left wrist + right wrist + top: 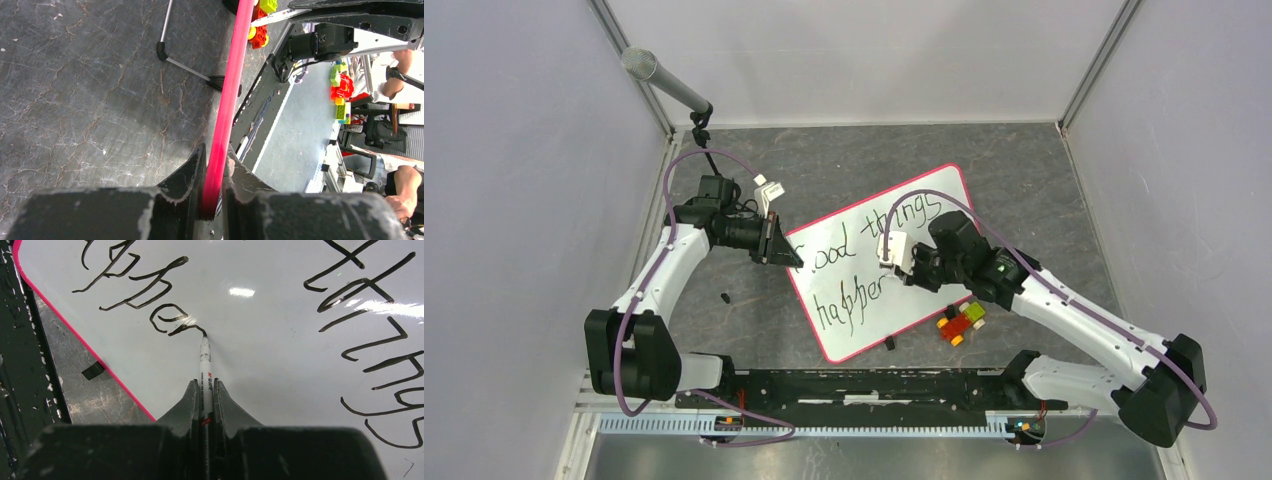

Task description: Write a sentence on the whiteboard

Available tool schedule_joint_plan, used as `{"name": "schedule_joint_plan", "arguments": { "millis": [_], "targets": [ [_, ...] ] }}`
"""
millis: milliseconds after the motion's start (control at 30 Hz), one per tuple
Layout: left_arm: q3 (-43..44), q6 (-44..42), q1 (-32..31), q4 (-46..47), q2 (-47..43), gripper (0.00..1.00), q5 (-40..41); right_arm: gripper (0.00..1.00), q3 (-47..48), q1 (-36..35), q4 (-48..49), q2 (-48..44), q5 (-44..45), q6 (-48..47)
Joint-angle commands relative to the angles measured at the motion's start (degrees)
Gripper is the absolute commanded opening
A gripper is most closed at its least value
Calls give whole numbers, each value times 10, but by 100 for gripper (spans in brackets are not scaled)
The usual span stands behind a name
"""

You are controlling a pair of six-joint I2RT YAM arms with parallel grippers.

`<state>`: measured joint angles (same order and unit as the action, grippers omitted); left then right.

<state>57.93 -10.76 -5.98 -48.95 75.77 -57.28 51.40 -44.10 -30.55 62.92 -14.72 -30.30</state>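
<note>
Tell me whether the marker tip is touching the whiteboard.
Touching. The right wrist view shows the marker tip set on the whiteboard exactly where the sentence ends its last stroke, with no gap.

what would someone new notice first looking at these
The whiteboard lying askew mid-table draws the eye, with black handwriting: "Good things" above an unfinished "happer". The right pincer holds a marker with its tip on the last stroke, while the left pincer clamps the board's pink-red rim. Coloured toy bricks lie by the board's near right edge.
</note>
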Motion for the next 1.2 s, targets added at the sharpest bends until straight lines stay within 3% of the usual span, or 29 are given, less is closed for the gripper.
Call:
{"name": "schedule_joint_plan", "arguments": {
  "millis": [0,467,1167],
  "targets": [
    [7,-38,-13,19,9,2,74,0,-14,6,2,-15,13,-10],
    [8,-37,-13,19,13,2,74,0,-29,5,-22,-29,-34,-15],
    [7,-37,-16,19,6,2,75,0,5,15,13,-11,2,-9]
  ]
}}
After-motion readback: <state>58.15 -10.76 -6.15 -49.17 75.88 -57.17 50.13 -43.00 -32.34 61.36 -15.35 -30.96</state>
